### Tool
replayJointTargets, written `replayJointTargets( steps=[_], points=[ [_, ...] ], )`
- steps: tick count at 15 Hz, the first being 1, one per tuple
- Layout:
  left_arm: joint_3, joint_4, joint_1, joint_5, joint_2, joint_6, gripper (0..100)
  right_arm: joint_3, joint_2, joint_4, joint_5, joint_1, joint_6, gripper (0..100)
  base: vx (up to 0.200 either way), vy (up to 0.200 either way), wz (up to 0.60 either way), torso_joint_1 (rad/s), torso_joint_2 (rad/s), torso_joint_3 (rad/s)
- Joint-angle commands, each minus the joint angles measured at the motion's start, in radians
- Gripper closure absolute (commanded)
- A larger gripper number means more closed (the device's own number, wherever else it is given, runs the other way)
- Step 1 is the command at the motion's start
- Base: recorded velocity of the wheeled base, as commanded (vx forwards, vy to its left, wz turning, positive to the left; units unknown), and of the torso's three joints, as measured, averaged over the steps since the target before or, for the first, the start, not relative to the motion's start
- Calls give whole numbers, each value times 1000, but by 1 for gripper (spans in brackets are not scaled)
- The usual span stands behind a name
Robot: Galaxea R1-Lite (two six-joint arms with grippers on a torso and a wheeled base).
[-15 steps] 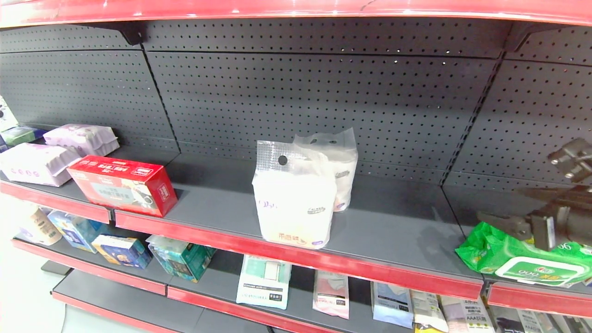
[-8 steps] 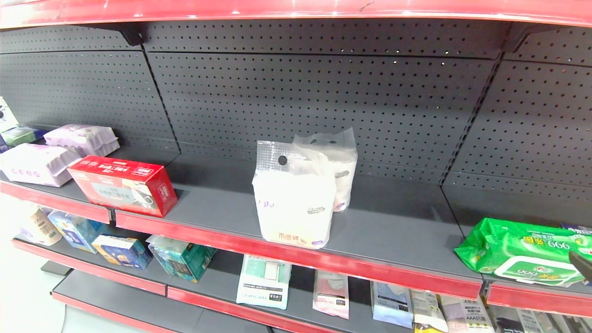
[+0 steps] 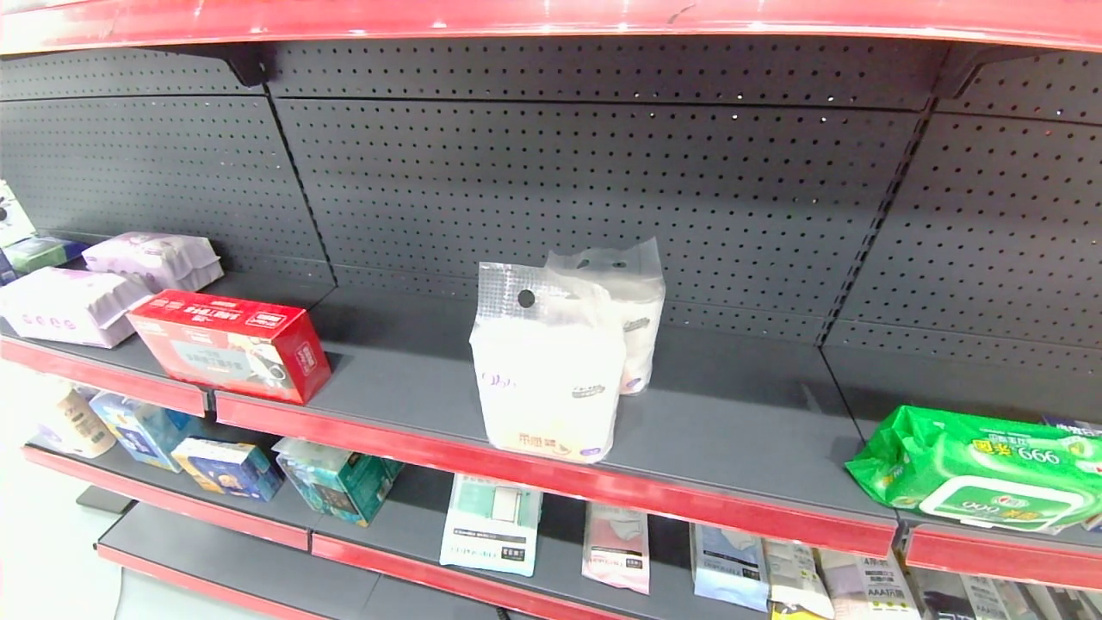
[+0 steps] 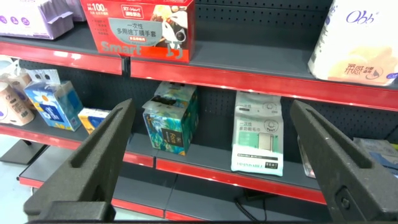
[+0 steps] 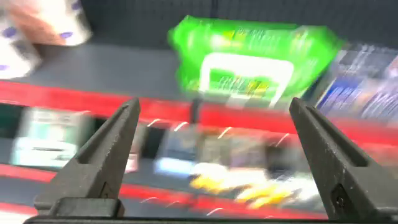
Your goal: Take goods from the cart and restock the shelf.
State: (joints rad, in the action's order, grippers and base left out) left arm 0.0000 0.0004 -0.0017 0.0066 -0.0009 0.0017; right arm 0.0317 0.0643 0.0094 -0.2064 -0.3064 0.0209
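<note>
The left hand [image 4: 211,104] hangs wide open before the shelf [image 4: 261,78]. A red box [image 4: 140,25] sits on the upper tier, and a teal box [image 4: 171,118] on the one below.

A red box [image 3: 228,357] lies on the middle board of the shelf [image 3: 732,422], close to the front edge and turned a little askew. To its left lie a front purple pack [image 3: 65,306] and, behind that one, a rear purple pack [image 3: 155,258]. Near the middle a white tissue pack [image 3: 547,379] stands upright, and a clear-wrapped pack [image 3: 633,301] stands just behind it. On the board below are a teal box [image 3: 336,486] and a dark blue box [image 3: 228,467]. Further right there are a white and green packet [image 3: 491,525] and a pink packet [image 3: 616,547].
</note>
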Motion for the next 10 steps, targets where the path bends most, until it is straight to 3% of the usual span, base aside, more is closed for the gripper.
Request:
replayJointTargets(
  steps=[1, 4, 10],
  points=[
    [0, 0, 0, 1, 1, 0, 0, -3, -54, 6, -10, -2, -6, 0, 0, 0, 0, 0, 0, 0],
    [0, 0, -1, 1, 1, 0, 0, -6, 2, 1, -123, 20, -2, 0, 0, 0, 0, 0, 0, 0],
    [0, 0, -1, 0, 1, 0, 0, -6, 62, 0, -134, 112, -1, 0, 0, 0, 0, 0, 0, 0]
  ],
)
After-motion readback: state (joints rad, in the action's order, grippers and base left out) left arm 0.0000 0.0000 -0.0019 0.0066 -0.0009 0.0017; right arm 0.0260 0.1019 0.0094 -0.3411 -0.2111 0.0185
